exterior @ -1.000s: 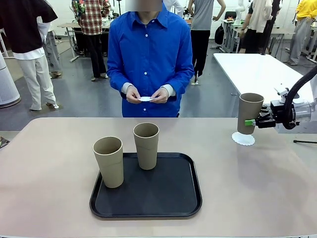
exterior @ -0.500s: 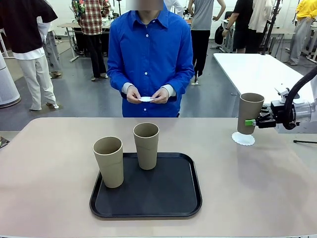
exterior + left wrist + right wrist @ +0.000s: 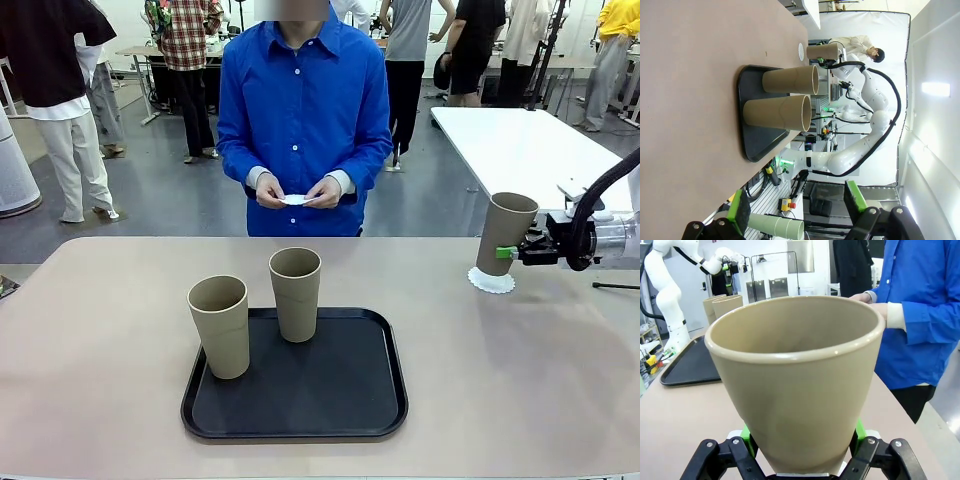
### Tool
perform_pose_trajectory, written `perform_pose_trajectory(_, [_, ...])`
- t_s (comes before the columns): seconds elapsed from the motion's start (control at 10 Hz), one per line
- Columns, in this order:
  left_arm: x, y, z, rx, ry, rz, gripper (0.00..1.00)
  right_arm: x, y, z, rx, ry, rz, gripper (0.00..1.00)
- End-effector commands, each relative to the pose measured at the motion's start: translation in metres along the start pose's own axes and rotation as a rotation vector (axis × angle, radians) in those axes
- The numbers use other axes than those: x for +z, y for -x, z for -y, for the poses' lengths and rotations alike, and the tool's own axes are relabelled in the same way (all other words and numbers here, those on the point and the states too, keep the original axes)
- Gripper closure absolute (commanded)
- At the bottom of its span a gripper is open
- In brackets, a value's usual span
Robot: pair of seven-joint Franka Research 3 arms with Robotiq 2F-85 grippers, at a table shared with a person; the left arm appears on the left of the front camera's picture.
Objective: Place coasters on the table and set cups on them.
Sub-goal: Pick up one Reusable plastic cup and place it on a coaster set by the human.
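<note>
The right end effector (image 3: 506, 252) is grasping a tall khaki-beige tumbler (image 3: 503, 230), holding it tilted over a scalloped white paper doily (image 3: 492, 283) near the beige bench's (image 3: 100, 330) right end. Two matching tumblers (image 3: 220, 326) are standing on a black rectangular tray (image 3: 340, 395). The left end effector (image 3: 797, 212) is hanging released.

- front view: from the robot's side, looking across the table (image 3: 100, 350) at the person (image 3: 303, 120).
- left wrist view: rolled sideways, well back from the tray (image 3: 755, 145).
- right wrist view: close against one cup (image 3: 795, 390); all three views share the tray.
</note>
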State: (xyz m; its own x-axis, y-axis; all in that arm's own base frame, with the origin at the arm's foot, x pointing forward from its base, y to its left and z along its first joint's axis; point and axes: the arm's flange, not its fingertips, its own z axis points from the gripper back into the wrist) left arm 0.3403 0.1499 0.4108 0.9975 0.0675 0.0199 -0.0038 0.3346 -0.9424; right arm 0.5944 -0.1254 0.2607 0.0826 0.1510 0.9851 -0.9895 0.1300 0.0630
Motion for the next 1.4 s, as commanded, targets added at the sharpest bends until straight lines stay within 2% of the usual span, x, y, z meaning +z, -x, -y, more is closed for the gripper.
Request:
perform_pose_trajectory(0.0, [0.002,0.001,0.001,-0.006,0.01,0.001,0.0,-0.003,0.003,0.014,0.038,0.015,0.011,0.17])
perform_pose_trajectory(0.5, [0.002,0.001,0.001,-0.006,0.01,0.001,0.0,-0.007,0.027,0.019,0.014,-0.003,-0.046,0.17])
perform_pose_trajectory(1.3, [0.002,0.001,0.001,-0.006,0.01,0.001,0.0,-0.001,0.035,0.019,0.0,-0.002,-0.064,0.17])
